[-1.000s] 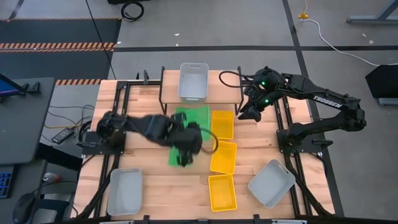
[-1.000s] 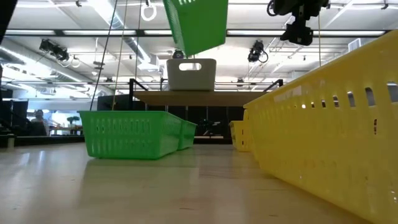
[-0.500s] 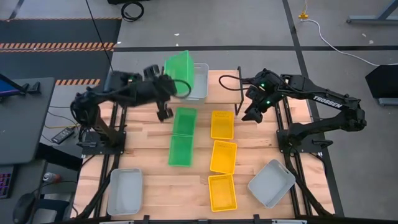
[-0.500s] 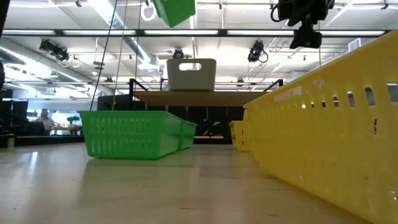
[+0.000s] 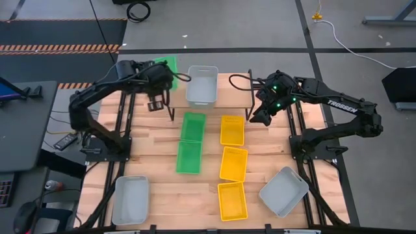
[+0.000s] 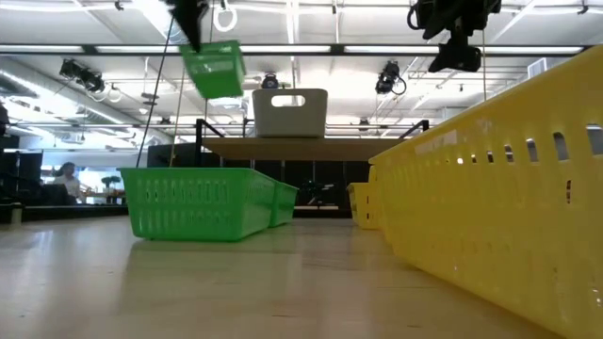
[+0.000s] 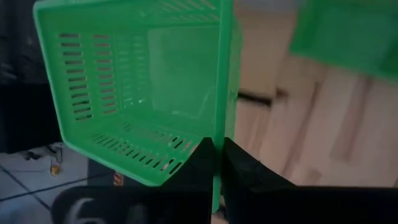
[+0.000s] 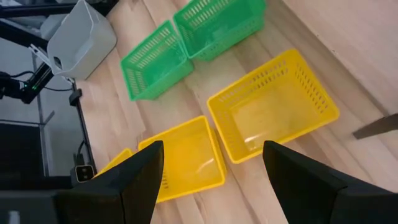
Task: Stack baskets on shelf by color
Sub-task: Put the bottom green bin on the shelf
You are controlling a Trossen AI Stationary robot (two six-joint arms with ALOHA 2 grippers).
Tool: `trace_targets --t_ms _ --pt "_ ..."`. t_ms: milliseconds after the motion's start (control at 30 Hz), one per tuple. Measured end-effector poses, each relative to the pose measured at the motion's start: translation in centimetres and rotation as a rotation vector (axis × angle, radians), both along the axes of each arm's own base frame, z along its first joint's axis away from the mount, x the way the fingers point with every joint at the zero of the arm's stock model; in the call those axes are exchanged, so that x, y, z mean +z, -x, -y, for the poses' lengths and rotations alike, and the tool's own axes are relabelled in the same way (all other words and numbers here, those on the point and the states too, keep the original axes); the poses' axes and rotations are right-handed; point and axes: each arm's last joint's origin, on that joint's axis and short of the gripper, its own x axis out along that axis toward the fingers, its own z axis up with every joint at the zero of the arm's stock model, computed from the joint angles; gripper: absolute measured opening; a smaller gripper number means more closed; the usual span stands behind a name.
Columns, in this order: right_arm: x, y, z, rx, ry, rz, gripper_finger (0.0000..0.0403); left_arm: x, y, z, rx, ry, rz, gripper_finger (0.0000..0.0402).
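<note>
My left gripper (image 5: 158, 82) is shut on a green basket (image 5: 165, 67), held in the air over the left end of the shelf (image 5: 229, 91); the low view shows that basket (image 6: 215, 71) above the shelf top. A grey basket (image 5: 201, 84) stands on the shelf. Two more green baskets (image 5: 194, 126) (image 5: 188, 157) rest on their bases on the table, end to end. Three yellow baskets (image 5: 232, 130) (image 5: 234, 163) (image 5: 233, 200) stand in a row beside them. My right gripper (image 5: 260, 117) is open, hovering off the shelf's right end above the table (image 8: 211, 180). My left gripper pinches one side wall of the green basket at its rim (image 7: 222, 134). One finger (image 7: 202, 158) is inside the basket and the other (image 7: 241, 165) outside. The basket is lifted clear and hangs a little tilted below the fingers (image 6: 193, 19).
Two grey baskets rest on the table's near part, one at the near left corner (image 5: 130, 199) and one, turned askew, near right (image 5: 283, 191). Black frame rails run along both table sides. The room beyond shows in the low view.
My left gripper has carried the green basket from above the middle of the table toward the far edge, then left, to the shelf's left end. The basket has stayed at about the same height. The right arm has stayed nearly still.
</note>
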Motion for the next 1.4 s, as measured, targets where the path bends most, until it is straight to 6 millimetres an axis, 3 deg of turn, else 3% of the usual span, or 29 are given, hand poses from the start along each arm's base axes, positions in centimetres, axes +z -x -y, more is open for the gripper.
trace_targets --t_ms 167,467,667,1400 --pt "0.0 0.0 0.1 -0.031 0.021 -0.011 0.0279 -2.7 0.5 0.1 -0.071 0.026 -0.058 0.0014" --pt "0.1 -0.1 0.2 -0.083 0.019 -0.009 0.0279 -7.2 -0.8 -0.9 -0.137 0.039 -0.106 0.0015" --pt "0.1 -0.1 0.2 -0.115 -0.011 -0.009 0.0279 -7.6 -1.4 -2.1 -0.153 -0.004 -0.032 0.0016" --pt "0.1 -0.1 0.2 -0.169 -0.063 -0.012 0.0279 -8.1 -3.1 -2.3 -0.231 0.051 0.052 0.0018"
